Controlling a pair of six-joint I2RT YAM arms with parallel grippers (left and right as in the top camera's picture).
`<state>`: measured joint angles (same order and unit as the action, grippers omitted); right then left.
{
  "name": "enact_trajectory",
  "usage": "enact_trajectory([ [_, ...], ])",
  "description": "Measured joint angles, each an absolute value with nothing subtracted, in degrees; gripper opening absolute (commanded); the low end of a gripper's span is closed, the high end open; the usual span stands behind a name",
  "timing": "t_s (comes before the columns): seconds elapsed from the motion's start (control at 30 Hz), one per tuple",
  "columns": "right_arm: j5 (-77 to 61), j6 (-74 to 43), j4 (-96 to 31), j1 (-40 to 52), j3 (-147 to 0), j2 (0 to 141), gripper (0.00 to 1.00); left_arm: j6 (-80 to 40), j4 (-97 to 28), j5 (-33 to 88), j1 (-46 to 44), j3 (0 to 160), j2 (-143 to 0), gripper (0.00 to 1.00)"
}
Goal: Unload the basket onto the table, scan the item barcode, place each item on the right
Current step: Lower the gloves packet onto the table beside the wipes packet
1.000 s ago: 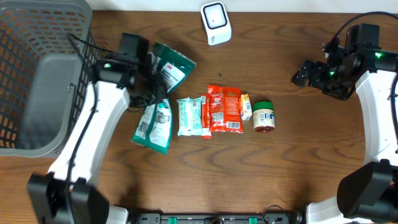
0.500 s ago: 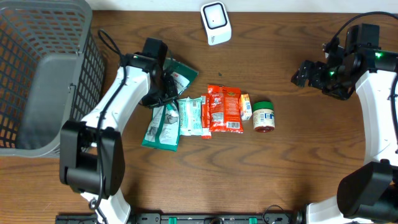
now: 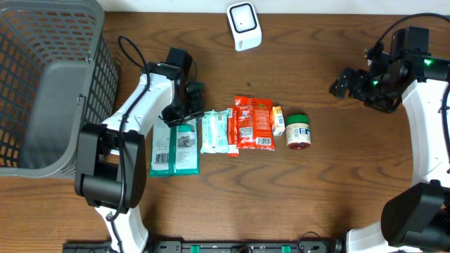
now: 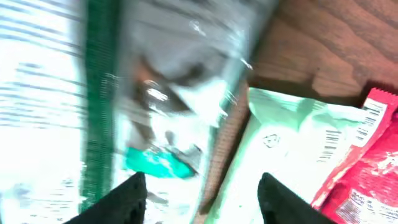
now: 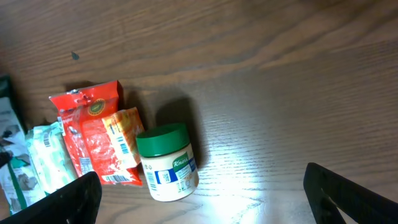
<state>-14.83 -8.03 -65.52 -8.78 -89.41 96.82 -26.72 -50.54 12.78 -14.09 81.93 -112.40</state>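
**Overhead:** green-and-clear plastic packet [image 3: 176, 145] lies flat on the brown wooden table [image 3: 316, 204], the left gripper [image 3: 190, 107] over its top edge, white box scanner [image 3: 244, 25] well apart.
**Left wrist:** jaws parted, gripping nothing.
**Right wrist:** right gripper [image 5: 199, 186] spread wide, empty.

Landmark: the jar [image 3: 298, 131] on the table [image 3: 337, 183]. A small packet [image 3: 277, 119] touches the jar's left side. Further left of the jar, in a row, lie a snack pouch [image 3: 254, 123], a wipes pack [image 3: 214, 131] and a flat pack [image 3: 176, 146]. The scanner [image 3: 244, 26] stands behind the jar, to its left. The basket [image 3: 42, 84] sits far left of the jar.
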Motion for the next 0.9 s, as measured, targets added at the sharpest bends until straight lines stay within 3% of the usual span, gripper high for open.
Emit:
enact_trajectory([
  [0.17, -14.8, -8.0, -65.5, -8.8, -89.4, 96.8, 0.99, -24.6, -50.6, 15.6, -13.4, 82.8, -112.2, 0.62],
  [0.23, -14.8, -8.0, -65.5, -8.8, -89.4, 96.8, 0.99, -23.7, -50.3, 16.0, -12.8, 83.2, -111.5, 0.39],
  [0.27, -14.8, -8.0, -65.5, -8.8, -89.4, 96.8, 0.99, -23.0, -50.3, 15.9, -12.3, 83.4, -110.8, 0.19],
  [0.3, -14.8, -8.0, -65.5, -8.8, -89.4, 96.8, 0.99, -22.9, -50.6, 15.3, -11.9, 83.6, -110.2, 0.08],
  [0.6, -14.8, -8.0, -65.5, -8.8, -89.4, 96.8, 0.99, -22.2, -52.9, -0.9, -10.5, 82.1, -107.7, 0.08],
  [0.9, -14.8, -8.0, -65.5, -8.8, -89.4, 96.8, 0.99, -20.1, -40.6, -11.5, -10.5, 70.1, -107.7, 0.07],
])
